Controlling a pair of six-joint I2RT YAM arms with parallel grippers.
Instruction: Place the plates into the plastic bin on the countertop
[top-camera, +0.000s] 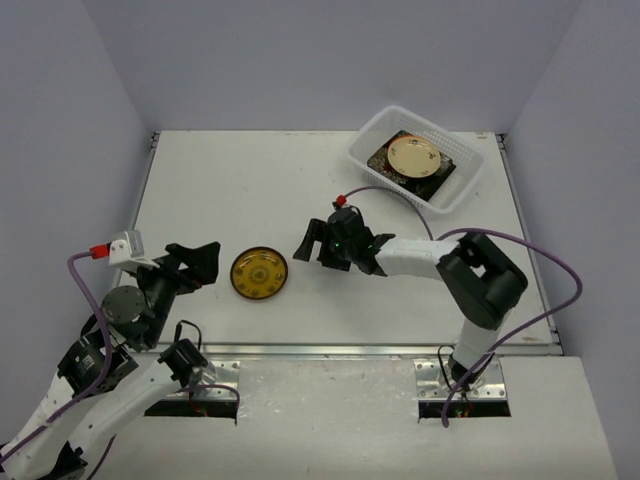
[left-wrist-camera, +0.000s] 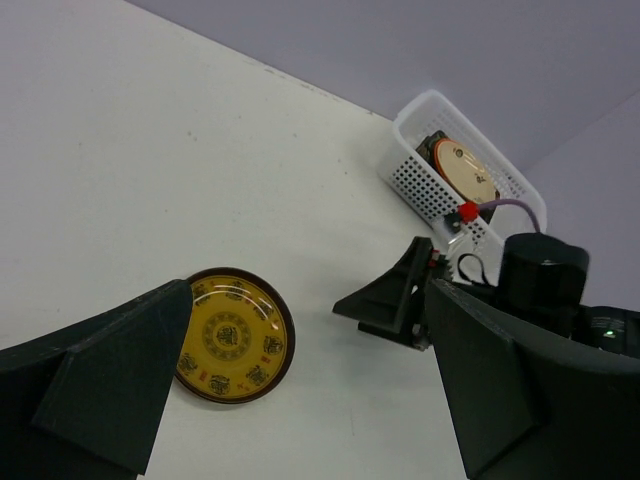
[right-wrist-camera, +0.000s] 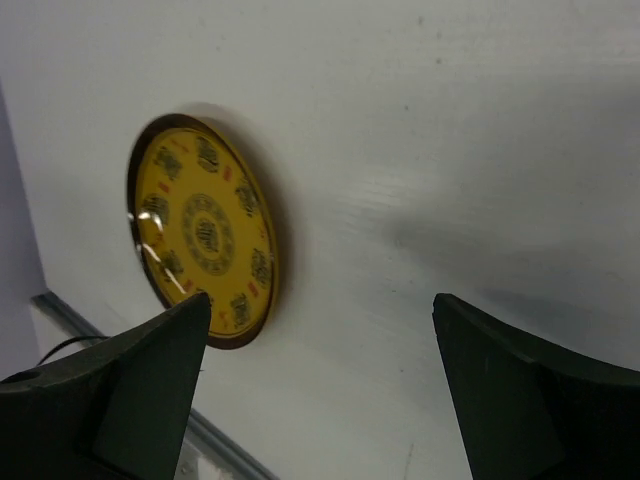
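Lying between left tool (top-camera: 211, 264) and right tool (top-camera: 308, 241): patterned plate (top-camera: 259, 272)

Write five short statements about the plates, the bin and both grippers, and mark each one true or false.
1. The brown-yellow patterned plate lies flat on the countertop between the two grippers. True.
2. The right gripper is clamped on that plate. False: it is open and empty, with the plate lying just beyond its fingertips.
3. The plastic bin holds plates, with a cream round plate on top. True.
4. The bin stands at the near left corner of the countertop. False: it is at the far right corner.
5. The left gripper is shut. False: its jaws are spread open and hold nothing.
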